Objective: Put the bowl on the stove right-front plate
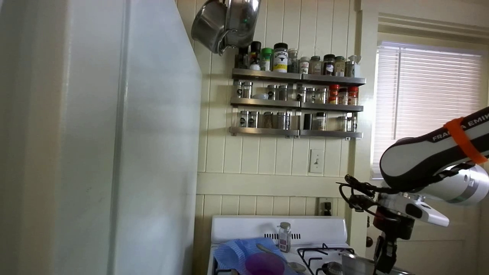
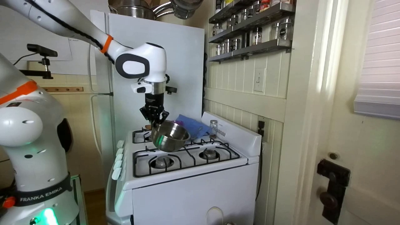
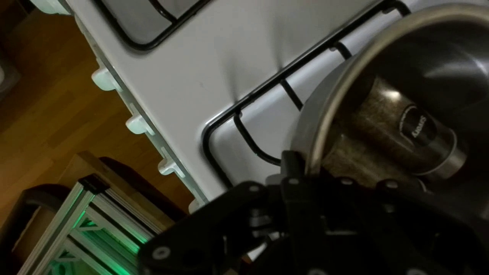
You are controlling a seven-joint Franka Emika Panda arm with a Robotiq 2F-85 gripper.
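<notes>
A steel bowl point(image 2: 170, 139) hangs tilted over the stove point(image 2: 193, 184), and appears raised above the black grates. In the wrist view, the bowl point(image 3: 332, 95) holds spice jars point(image 3: 397, 126), one with a dark label. My gripper point(image 2: 156, 122) points down and is shut on the bowl's rim. In the wrist view, one finger of the gripper point(image 3: 309, 172) lies outside the wall; the inner finger is mostly lost in shadow. The right-front burner point(image 2: 162, 162) shows below the bowl, nearer the camera. In an exterior view, the bowl point(image 1: 357, 263) is partly cut off by the frame's lower edge.
A blue cloth point(image 1: 231, 254) with a purple container point(image 1: 264, 262) and a spoon point(image 1: 273, 252) lies on the stove's far side. A glass jar point(image 2: 213, 127) stands near the back panel. Knobs point(image 2: 118, 162) line the front. A fridge point(image 2: 156, 68) stands beyond the stove.
</notes>
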